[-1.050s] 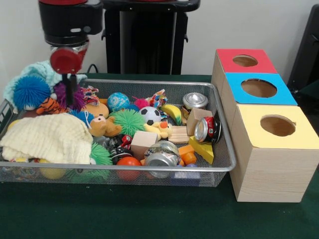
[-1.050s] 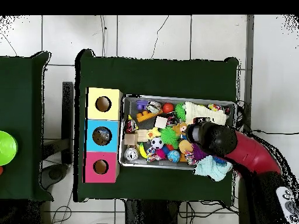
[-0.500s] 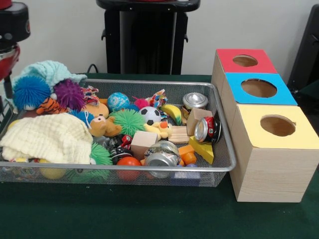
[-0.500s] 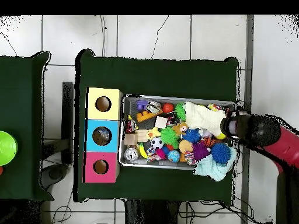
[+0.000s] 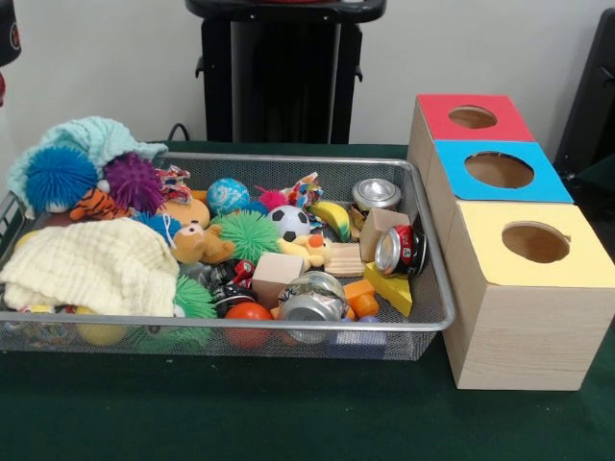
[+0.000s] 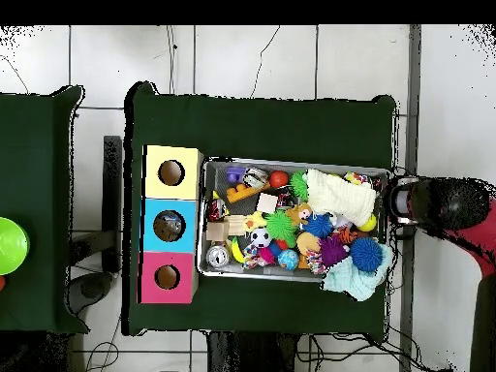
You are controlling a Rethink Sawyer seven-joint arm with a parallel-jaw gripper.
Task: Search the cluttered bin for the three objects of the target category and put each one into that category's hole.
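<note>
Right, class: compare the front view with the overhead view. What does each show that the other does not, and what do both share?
Only the front view shows the side walls of the wire bin and the wooden side of the boxes.

Only the overhead view shows a second green table and a green bowl.

Both show the three holes: yellow box, blue box, red box, plus the soccer ball and part of the red and black arm.
</note>
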